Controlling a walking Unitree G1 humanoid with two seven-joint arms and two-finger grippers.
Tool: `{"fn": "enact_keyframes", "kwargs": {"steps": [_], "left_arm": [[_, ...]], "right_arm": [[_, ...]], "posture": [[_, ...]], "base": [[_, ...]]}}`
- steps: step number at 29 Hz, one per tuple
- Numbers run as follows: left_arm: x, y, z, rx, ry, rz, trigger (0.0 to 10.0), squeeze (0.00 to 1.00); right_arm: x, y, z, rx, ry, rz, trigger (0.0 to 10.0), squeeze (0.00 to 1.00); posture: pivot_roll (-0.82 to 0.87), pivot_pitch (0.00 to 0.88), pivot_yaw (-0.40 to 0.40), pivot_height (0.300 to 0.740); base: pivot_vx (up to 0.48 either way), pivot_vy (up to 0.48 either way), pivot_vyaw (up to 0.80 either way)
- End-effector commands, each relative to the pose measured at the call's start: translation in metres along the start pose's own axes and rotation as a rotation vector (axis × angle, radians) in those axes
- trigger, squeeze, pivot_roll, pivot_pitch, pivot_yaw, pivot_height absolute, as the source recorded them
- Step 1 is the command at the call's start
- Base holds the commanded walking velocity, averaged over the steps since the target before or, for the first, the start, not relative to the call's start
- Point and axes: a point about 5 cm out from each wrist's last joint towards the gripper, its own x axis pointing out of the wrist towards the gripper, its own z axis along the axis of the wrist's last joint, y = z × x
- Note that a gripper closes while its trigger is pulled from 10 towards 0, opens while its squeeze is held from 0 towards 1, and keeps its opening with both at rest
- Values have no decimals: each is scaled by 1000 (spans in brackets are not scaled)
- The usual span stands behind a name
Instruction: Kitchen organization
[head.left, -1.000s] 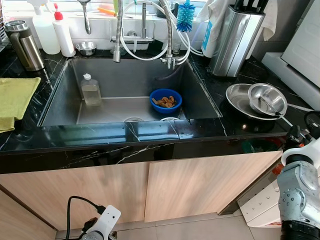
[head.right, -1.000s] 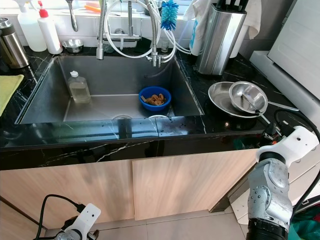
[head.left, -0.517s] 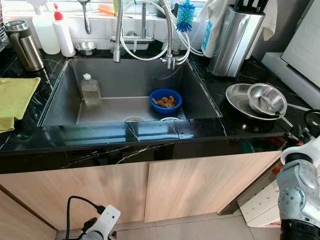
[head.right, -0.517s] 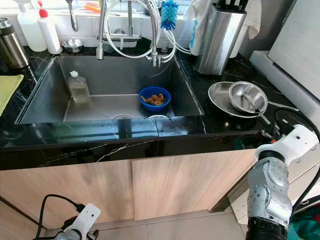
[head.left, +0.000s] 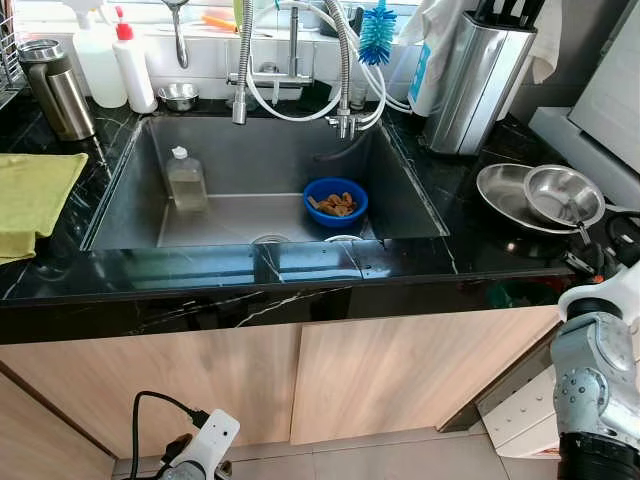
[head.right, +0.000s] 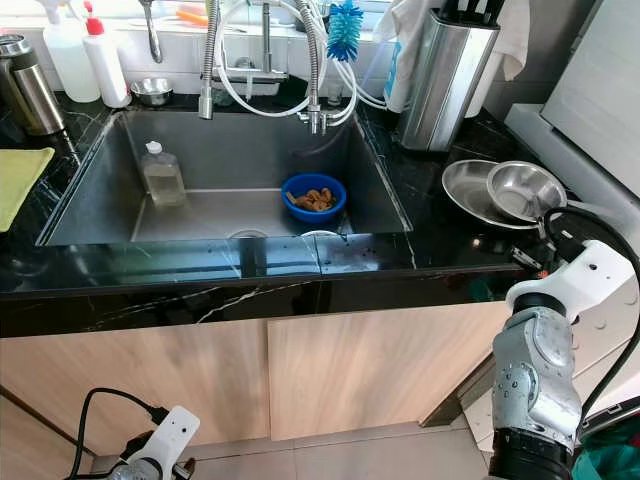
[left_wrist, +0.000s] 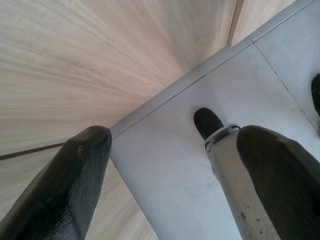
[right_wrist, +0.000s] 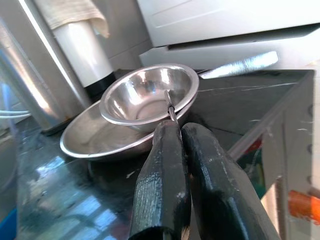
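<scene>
Pinching a thin metal utensil handle (right_wrist: 170, 106), right jaws (right_wrist: 181, 131) closed; left jaws (left_wrist: 172, 150) gape.

Blue bowl (head.left: 335, 201) in sink (head.left: 260, 160); steel bowls (head.left: 545, 195) on counter.

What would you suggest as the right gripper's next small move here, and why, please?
Probably lift slightly and draw the utensil clear. The right gripper appears shut on a thin metal handle whose end lies in the small steel bowl, and that bowl sits in the larger steel dish by the counter edge. A gentle lift should avoid dragging the bowl.
</scene>
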Motion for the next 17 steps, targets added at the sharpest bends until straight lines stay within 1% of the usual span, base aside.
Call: {"fn": "enact_keyframes", "kwargs": {"steps": [1,9,17], "left_arm": [[0,0,2,10,-4,3,10000,0],[1,1,3,9,-9,9,10000,0],[1,1,4,5,-11,11,10000,0]], "right_arm": [[1,8,8,2,-21,47,10000,0],[0,20,9,2,-22,130,10000,0],[-4,39,24,3,-77,234,10000,0]], "posture": [[128,34,-107,740],[127,36,-106,740],[126,39,-108,740]], "base": [[0,0,0],[0,0,0],[0,0,0]]}}
